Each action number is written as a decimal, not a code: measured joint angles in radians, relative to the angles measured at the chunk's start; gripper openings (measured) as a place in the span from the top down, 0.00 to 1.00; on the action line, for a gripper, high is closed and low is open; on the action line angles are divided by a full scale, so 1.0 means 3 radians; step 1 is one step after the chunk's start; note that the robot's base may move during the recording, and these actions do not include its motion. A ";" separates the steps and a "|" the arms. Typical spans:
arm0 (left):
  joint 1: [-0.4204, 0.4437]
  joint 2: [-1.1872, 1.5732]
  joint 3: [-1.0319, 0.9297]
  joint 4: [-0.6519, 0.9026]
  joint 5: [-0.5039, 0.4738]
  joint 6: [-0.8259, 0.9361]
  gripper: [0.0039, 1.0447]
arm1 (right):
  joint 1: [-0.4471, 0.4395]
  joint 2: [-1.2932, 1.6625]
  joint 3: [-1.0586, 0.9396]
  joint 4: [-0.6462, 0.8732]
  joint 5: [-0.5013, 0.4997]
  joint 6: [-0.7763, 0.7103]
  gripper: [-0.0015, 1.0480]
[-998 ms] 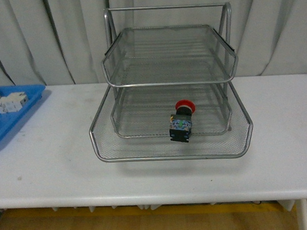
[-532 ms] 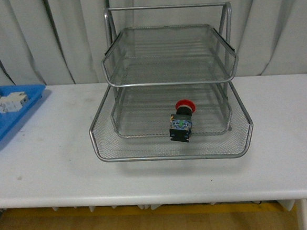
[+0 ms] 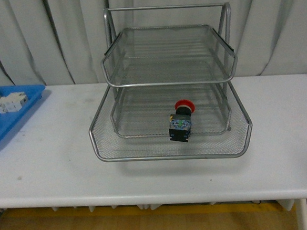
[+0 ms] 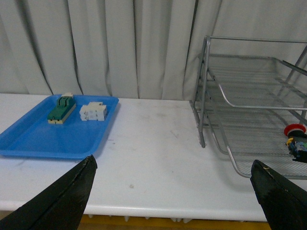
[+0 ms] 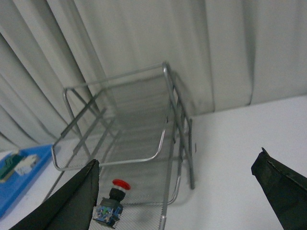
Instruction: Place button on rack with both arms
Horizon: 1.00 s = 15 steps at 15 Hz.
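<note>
Red-capped, dark-bodied push button (image 3: 181, 121) is lying in lowest tray of silver wire-mesh rack (image 3: 172, 158). Left gripper (image 4: 172, 163), right gripper (image 5: 177, 160): both gaping wide, holding nothing.

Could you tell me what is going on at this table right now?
Nothing is being handled at this moment. The button lies in the lowest tray of the rack, which stands on the white table. The left gripper and the right gripper are both open, empty and well clear of it. Off to the side, a blue tray holds a white block and a green-and-beige block.
</note>
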 joint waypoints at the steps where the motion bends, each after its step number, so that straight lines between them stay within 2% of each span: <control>1: 0.0000 0.0000 0.0000 -0.0001 0.0000 0.0001 0.06 | 0.0167 0.0664 0.0388 -0.0090 0.0042 0.0099 0.06; 3: 0.0000 0.0000 0.0000 0.0000 0.0000 0.0000 0.06 | 0.0518 0.1685 0.1020 -0.0598 0.0099 0.0118 0.06; 4: 0.0000 0.0000 0.0000 -0.0001 0.0000 0.0001 0.06 | 0.0806 0.2220 0.1550 -0.1031 0.0085 0.0172 0.06; 5: 0.0000 0.0000 0.0000 -0.0001 0.0000 0.0000 0.06 | 0.1003 0.2379 0.1783 -0.1268 0.0067 0.0233 0.24; 9: 0.0000 0.0000 0.0000 -0.0001 0.0001 0.0001 0.06 | 0.1258 0.2564 0.1906 -0.1626 -0.0029 0.0220 0.71; 10: 0.0000 0.0000 0.0000 0.0000 0.0000 0.0000 0.06 | 0.1300 0.2593 0.1912 -0.1662 -0.0036 0.0189 0.80; 12: 0.0000 0.0000 0.0000 0.0000 0.0001 0.0001 0.06 | 0.1342 0.2650 0.1921 -0.1727 -0.0020 0.0139 0.96; 15: 0.0000 0.0000 0.0000 -0.0001 0.0000 0.0001 0.06 | 0.1420 0.2748 0.1923 -0.1769 -0.0004 0.0057 0.98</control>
